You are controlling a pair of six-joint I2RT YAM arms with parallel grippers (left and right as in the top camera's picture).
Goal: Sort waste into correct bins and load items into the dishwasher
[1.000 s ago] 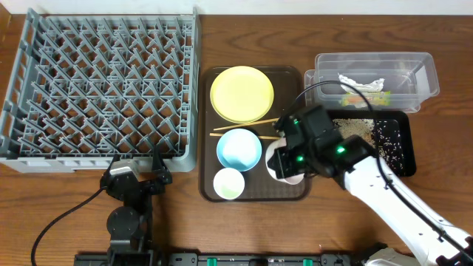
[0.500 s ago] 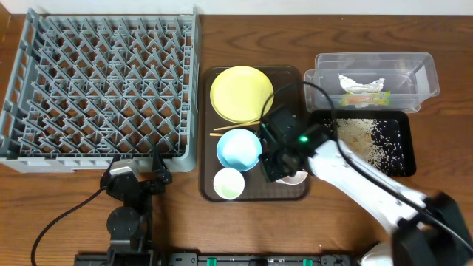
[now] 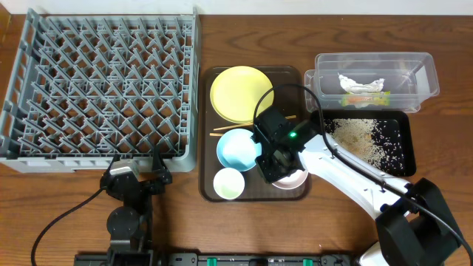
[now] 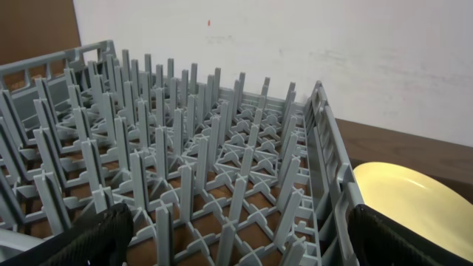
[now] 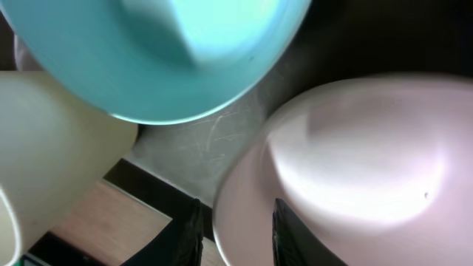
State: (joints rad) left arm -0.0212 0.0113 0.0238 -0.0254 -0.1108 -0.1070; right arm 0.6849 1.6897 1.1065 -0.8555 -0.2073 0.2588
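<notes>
We see grey dish rack (image 3: 103,81) at left; left gripper (image 4: 244,251) at its near edge, jaws spread. On brown tray (image 3: 208,170): yellow-green plate (image 3: 240,92), blue bowl (image 3: 238,148), white bowl (image 3: 295,179), small cup (image 3: 229,183). Jaws of right gripper (image 5: 235,222) open over white bowl rim, beside blue bowl.

1. The right arm runs from the lower right of the overhead frame up-left to its centre.
2. The right gripper (image 3: 276,159) points down, its fingers (image 5: 189,235) opening over the white bowl's rim.
3. The left gripper (image 3: 137,176) rests at lower left, fingers (image 4: 92,238) spread wide.
</notes>
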